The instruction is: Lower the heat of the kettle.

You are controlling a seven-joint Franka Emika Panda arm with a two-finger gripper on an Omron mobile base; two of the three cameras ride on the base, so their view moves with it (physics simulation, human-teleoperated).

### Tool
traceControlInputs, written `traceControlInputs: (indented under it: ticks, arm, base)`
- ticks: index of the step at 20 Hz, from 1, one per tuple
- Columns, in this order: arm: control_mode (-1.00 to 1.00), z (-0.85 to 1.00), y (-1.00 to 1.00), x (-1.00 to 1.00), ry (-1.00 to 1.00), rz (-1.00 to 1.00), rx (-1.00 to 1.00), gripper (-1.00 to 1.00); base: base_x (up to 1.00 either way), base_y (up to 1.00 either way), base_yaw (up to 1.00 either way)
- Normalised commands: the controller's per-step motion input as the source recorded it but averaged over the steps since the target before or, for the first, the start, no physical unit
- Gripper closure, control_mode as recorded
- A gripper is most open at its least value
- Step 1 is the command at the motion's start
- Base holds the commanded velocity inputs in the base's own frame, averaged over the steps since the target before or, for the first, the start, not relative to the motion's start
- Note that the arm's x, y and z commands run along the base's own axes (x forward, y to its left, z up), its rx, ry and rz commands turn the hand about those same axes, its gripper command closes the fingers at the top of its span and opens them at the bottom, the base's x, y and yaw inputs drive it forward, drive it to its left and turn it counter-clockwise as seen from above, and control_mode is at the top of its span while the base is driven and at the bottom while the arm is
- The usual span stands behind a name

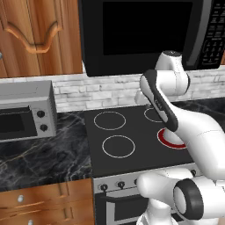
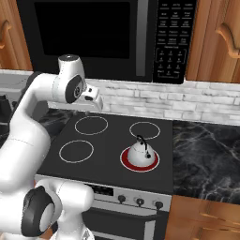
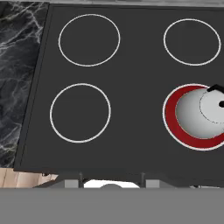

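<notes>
The small white-grey domed kettle (image 2: 140, 151) sat on the glowing red front-right burner (image 2: 126, 161), lower centre of the right base view. Approach step: the arm hung high above the black stovetop (image 3: 131, 87); finger state could not be told. Next, reaching the front knobs (image 2: 139, 201).

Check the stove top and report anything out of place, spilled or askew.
Nothing stands out. The kettle sits upright and centred on the front right burner, which glows red; the other three rings are dark. No spill shows on the stove top.
</notes>
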Motion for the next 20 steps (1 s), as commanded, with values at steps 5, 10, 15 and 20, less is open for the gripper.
traceControlInputs:
  ticks: [5, 10, 15, 20]
  arm:
    - [-1.00, -0.19, -0.30, -0.33, -0.03, -0.08, 0.08, -1.00]
    - [-1.00, -0.38, -0.95, -0.87, -0.07, -0.15, 0.26, -1.00]
    - [-1.00, -0.54, -0.82, -0.94, -0.08, -0.16, 0.16, -1.00]
    - [-1.00, -0.72, -0.60, -0.67, 0.01, -0.15, 0.06, -1.00]
  base:
    - [0.00, 0.00, 0.00]
    - [0.00, 0.00, 0.00]
    - [0.00, 0.00, 0.00]
    - [0.00, 0.00, 0.00]
